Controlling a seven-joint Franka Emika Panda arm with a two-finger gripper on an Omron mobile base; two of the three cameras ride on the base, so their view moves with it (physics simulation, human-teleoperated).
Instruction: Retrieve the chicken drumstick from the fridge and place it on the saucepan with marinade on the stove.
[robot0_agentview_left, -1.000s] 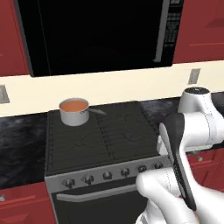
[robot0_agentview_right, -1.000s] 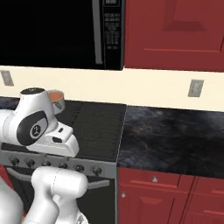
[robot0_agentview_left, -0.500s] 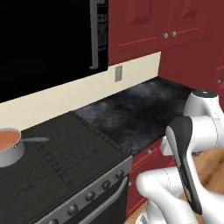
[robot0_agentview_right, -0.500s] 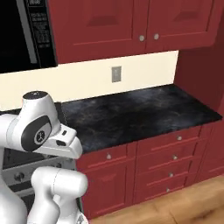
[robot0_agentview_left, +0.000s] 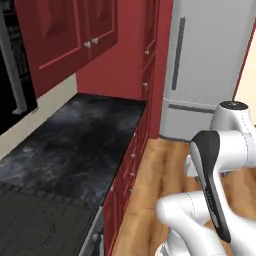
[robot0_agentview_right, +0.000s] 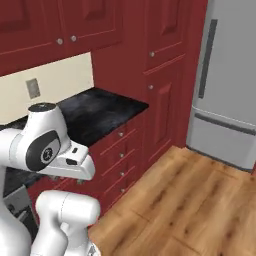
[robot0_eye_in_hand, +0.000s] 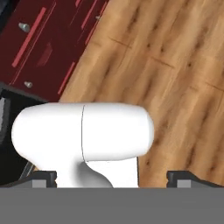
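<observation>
Chicken drumstick: presumably inside the fridge (robot0_agentview_left: 207, 70), whose door is shut, so I can't see it. Near to far: tool (robot0_eye_in_hand: 111, 177) tucked low over the wood floor (robot0_agentview_right: 200, 200), tips well apart, nothing between them, so open and empty. Beside the arm, the stove (robot0_agentview_left: 35, 225) edge, then the black table (robot0_agentview_left: 75, 145) under red cabinets (robot0_agentview_right: 165, 75). Fridge stands beyond, with the bar handle (robot0_agentview_left: 177, 52) on its left side. Step in hand is the approach: stop square to the door with room for it to swing, then reach for the handle.
</observation>
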